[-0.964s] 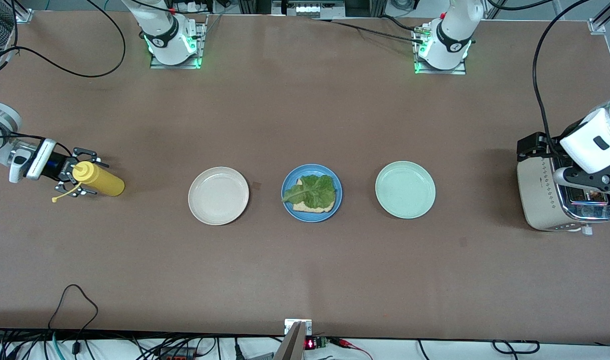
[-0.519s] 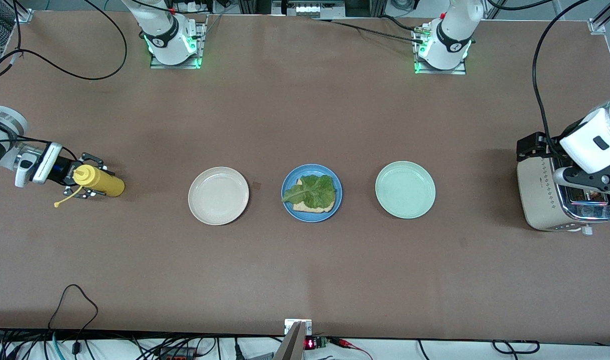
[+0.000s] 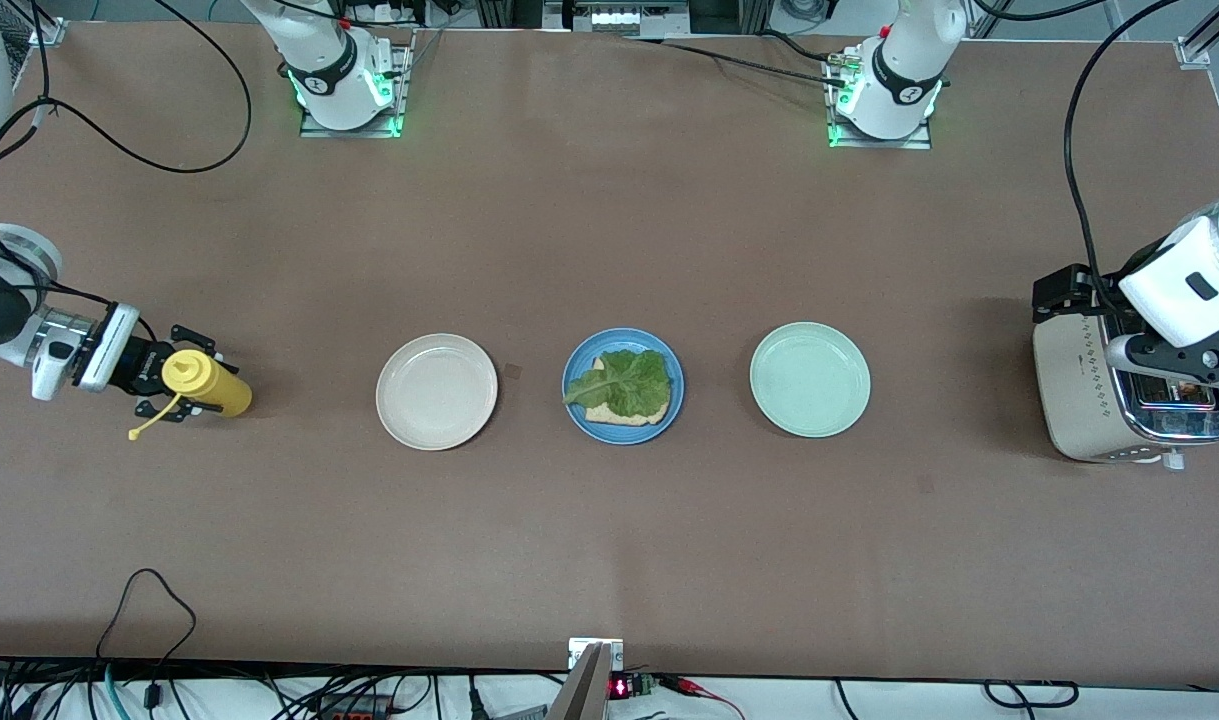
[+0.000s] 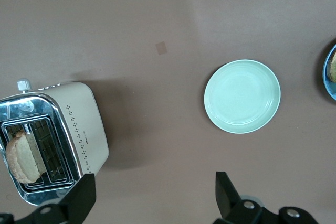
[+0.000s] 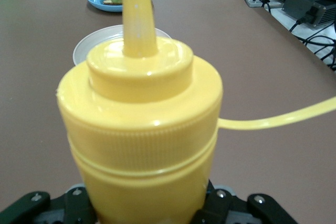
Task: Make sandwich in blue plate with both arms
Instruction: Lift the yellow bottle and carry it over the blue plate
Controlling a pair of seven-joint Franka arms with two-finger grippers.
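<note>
Right jaws [image 3: 184,388] clamp mustard bottle [image 3: 209,384], fingertips hidden

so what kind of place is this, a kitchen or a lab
Most likely a robotics lab, not a kitchen: four arms bolted to a brown table, loose cables along its edge, and kitchen props laid out, a toaster and three plates including the blue plate.

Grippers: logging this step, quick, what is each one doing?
Left gripper: open, over the toaster.
Right gripper: shut on the yellow squeeze bottle.
</note>
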